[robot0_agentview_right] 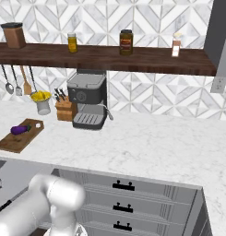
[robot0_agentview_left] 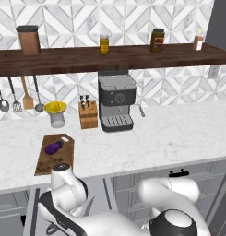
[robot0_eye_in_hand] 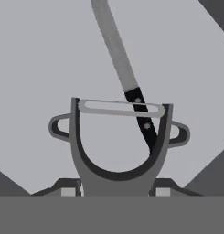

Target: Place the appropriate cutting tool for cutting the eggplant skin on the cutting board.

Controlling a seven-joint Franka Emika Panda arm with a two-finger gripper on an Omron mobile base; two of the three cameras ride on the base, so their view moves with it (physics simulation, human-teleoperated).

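The cutting tool [robot0_eye_in_hand: 119, 179], a dark grey peeler with a pale forked blade head, stands close up in the hand view. Its thick handle runs down between my fingertips [robot0_eye_in_hand: 70, 191], which press on both sides of it. My gripper [robot0_eye_in_hand: 115, 192] is shut on the peeler over a flat grey drawer floor. Behind it lies the slim black-handled knife [robot0_eye_in_hand: 114, 48]. The purple eggplant [robot0_agentview_left: 53, 147] [robot0_agentview_right: 20, 130] rests on the far end of the brown cutting board [robot0_agentview_left: 52, 162] [robot0_agentview_right: 13, 143], at the counter's left. My arm bends down below the counter edge.
A grey espresso machine [robot0_agentview_left: 116, 102], a knife block [robot0_agentview_left: 88, 114] and a yellow-topped cup [robot0_agentview_left: 56, 113] stand at the back of the marble counter. Utensils [robot0_agentview_left: 27, 94] hang on the wall. Jars line the wooden shelf [robot0_agentview_left: 133, 55]. Drawer fronts [robot0_agentview_right: 123, 186] lie below.
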